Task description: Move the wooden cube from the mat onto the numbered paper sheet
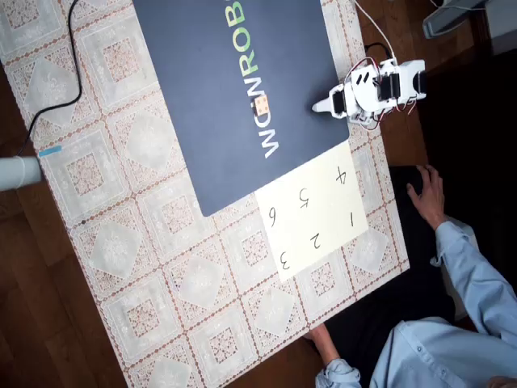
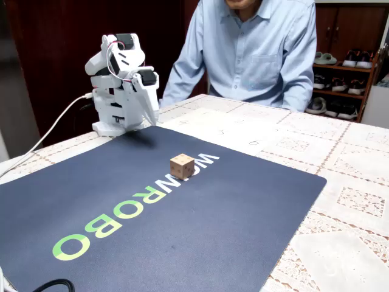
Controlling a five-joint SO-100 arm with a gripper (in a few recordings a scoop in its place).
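Overhead view gives me the claw [image 1: 321,106] folded low at the right edge of the mat [image 1: 194,105], its tip pointing left over the dark surface; the fingers look pressed together there, and the fixed view [image 2: 150,111] agrees, with the tip hanging down just above the mat's far edge and no gap I can see between the fingers. It grips nothing. The cube [image 1: 262,103] sits to the left of the tip in the overhead view, near but clearly apart from it, resting on the white lettering. From the fixed view the cube [image 2: 182,166] lies in front of the claw and a little to the right, flat on the mat [image 2: 200,237] on the white "O" of the print, with small dark dots on its faces. The sheet [image 1: 323,218] lies below the claw in the overhead view, touching the mat's lower right edge, numerals 1 to 6 written on it, bare of the cube. A lace cloth [image 1: 137,267] covers the table under everything. A person [image 2: 249,52] in a light blue shirt sits behind the table, one hand [image 1: 426,192] resting off its right side in the overhead view.
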